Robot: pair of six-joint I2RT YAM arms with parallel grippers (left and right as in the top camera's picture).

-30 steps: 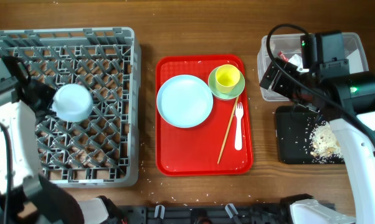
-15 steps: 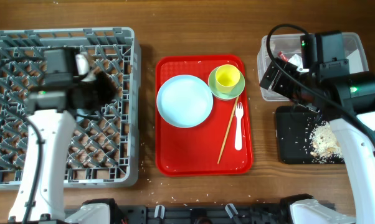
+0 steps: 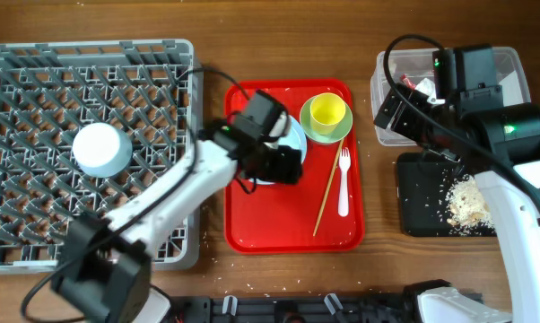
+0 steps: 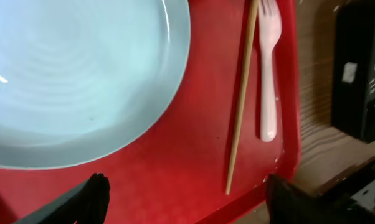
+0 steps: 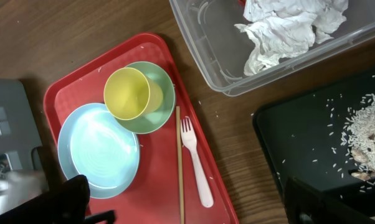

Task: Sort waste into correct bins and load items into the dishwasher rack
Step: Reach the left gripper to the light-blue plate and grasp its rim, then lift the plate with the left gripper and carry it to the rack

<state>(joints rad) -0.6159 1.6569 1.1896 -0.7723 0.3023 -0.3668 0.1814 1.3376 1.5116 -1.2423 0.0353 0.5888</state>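
Over the red tray, the left gripper hovers close above the edge of the pale blue plate, fingers spread wide and holding nothing. The wide spread appears meant for taking the plate by its rim, the plate being the largest item left to load. The plate lies flat on the tray floor, so one finger would likely have to slip under the rim.

The chopstick lies just beside the plate, with the white fork just beyond it; both could be nudged by a sideways approach. The yellow cup stands in the green saucer, just beside the plate's far edge.

The bowl sits inverted among the pegs of the grey rack, well apart from the tray.

The right gripper hangs high near the bins, fully open and empty, clear of the left arm. The napkin lies in the clear tub; the rice lies on the black tray.
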